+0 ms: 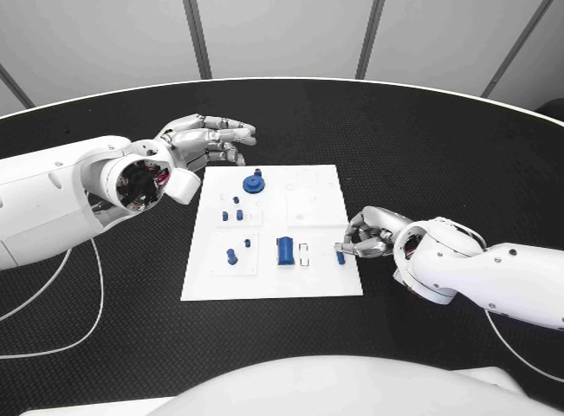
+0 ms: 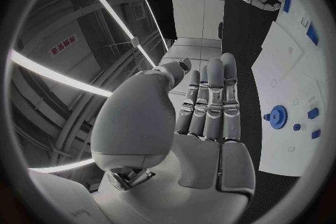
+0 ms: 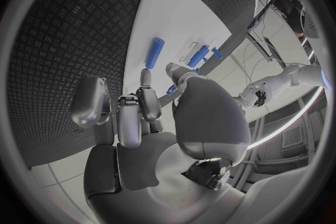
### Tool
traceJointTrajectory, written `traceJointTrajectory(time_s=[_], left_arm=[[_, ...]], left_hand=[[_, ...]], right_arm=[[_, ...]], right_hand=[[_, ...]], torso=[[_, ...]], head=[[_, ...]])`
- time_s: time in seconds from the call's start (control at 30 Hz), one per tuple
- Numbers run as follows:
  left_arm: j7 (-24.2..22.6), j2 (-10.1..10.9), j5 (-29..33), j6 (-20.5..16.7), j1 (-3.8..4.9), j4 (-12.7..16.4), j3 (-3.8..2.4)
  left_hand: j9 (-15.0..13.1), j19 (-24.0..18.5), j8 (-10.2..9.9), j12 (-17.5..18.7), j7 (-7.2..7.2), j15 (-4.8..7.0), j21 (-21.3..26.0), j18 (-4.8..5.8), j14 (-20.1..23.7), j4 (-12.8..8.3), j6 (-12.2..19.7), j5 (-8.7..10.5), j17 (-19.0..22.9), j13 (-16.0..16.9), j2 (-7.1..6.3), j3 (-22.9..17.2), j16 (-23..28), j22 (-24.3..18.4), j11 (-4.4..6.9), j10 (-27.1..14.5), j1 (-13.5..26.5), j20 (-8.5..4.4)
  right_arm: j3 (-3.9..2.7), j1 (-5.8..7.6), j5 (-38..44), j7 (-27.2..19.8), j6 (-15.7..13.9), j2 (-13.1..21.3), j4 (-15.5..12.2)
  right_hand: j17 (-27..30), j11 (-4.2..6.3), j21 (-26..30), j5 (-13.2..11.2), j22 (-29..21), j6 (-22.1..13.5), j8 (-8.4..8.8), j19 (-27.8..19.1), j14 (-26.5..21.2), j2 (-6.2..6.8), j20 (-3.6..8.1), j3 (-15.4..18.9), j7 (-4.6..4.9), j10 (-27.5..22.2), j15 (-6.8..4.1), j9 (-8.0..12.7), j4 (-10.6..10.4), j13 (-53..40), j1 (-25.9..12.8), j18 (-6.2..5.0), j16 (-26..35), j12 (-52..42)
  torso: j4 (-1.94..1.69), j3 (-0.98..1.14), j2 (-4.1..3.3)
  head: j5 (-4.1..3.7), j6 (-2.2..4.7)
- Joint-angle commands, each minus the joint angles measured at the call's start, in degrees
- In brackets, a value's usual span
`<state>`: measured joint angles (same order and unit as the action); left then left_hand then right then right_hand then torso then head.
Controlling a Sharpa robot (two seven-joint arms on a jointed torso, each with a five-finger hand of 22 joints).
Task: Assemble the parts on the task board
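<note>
We see task board point(image 1: 272, 232) part-assembled: blue gear point(image 1: 253, 183) seated at 12 o'clock, several pegs loose. Right hand point(image 1: 364, 236) fingers near small blue peg point(image 1: 340, 257); left hand point(image 1: 207, 144) fingers together, empty.

The black table point(image 1: 457, 147) has a finely textured top and a curved pale far edge. The white task board point(image 1: 319, 282) lies flat at its centre. A thin white cable point(image 1: 75, 286) trails at eight o'clock.
</note>
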<state>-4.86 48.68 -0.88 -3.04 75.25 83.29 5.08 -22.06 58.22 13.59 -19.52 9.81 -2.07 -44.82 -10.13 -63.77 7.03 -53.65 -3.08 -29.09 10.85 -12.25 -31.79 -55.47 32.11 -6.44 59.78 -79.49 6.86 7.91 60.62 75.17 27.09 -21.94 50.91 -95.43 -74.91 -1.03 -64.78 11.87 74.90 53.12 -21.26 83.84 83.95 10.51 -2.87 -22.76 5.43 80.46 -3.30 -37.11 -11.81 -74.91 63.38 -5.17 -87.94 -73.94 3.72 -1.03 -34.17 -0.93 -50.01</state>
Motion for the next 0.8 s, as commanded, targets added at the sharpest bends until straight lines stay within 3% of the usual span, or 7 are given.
traceJointTrajectory(time_s=[0.03,0.8], left_arm=[[0.0,0.0,0.0,0.0,0.0,0.0,0.0],[0.0,0.2,0.0,-0.1,0.01,0.2,0.0]], left_hand=[[-0.1,0.1,0.3,-0.3,0.35,-0.05,0.3,-0.38,0.5,-0.1,0.1,0.27,-0.1,0.1,0.6,0.3,0.0,-0.1,0.09,-0.5,0.0,0.43],[-0.1,0.1,0.3,-0.3,0.35,-0.05,0.3,-0.38,0.5,-0.1,0.1,0.27,-0.1,0.1,0.6,0.3,0.0,-0.1,0.09,-0.5,0.0,0.43]], right_arm=[[0.04,-0.01,0.0,0.3,0.4,-0.1,0.3],[0.38,-0.23,1.5,1.5,3.0,-1.3,1.3]], right_hand=[[-10.5,-0.15,0.3,-0.4,6.6,0.3,0.18,0.0,5.1,-0.07,-0.27,0.0,0.24,-0.1,0.54,0.1,-0.4,-2.0,-0.4,0.73,0.0,0.3],[-10.6,0.22,0.2,-0.4,6.7,1.2,-0.36,0.1,5.1,0.01,-0.18,-0.2,-0.21,0.1,0.28,-0.3,0.2,-2.2,0.8,0.73,0.0,0.1]], torso=[[0.02,-0.02,0.01],[0.04,0.0,-0.05]], head=[[0.09,0.01],[0.37,0.01]])
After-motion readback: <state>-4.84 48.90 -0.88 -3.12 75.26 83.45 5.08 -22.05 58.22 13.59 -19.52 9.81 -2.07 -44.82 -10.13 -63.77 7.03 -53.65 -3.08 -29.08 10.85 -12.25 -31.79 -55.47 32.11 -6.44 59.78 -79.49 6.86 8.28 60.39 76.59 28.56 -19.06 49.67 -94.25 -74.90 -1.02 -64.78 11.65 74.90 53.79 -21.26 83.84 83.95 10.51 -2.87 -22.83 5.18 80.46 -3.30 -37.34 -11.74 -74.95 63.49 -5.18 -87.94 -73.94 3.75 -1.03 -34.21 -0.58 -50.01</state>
